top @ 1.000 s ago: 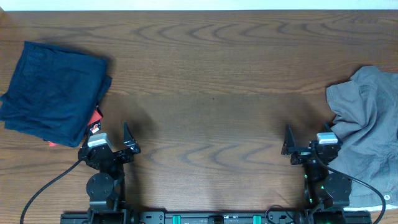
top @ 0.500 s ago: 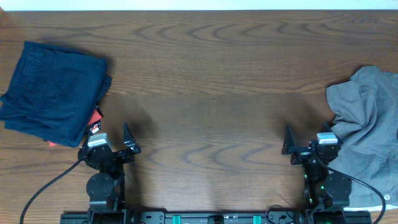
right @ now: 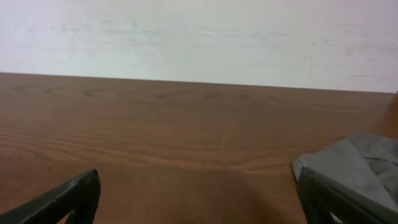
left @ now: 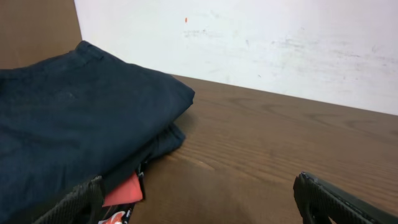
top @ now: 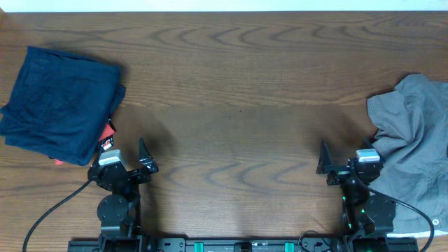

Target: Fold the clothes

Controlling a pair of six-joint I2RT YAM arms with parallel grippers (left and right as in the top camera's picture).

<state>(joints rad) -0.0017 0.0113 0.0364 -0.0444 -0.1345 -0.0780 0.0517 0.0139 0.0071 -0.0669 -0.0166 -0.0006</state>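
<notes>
Overhead | shorts (top: 414,140) crumpled at surface (top: 238,84) right edge, unfolded | navy garment (top: 59,105) folded, far-left corner | I read both jaws wide, empty | folding not begun, I judge

Your overhead view looks straight down on the whole table (top: 231,84) from well above. Your left wrist view sits low, facing the far wall (left: 249,37), close to the navy garment (left: 68,137). Your right wrist view, equally low, catches the grey shorts (right: 360,155) at right. Overhead shows both.
</notes>
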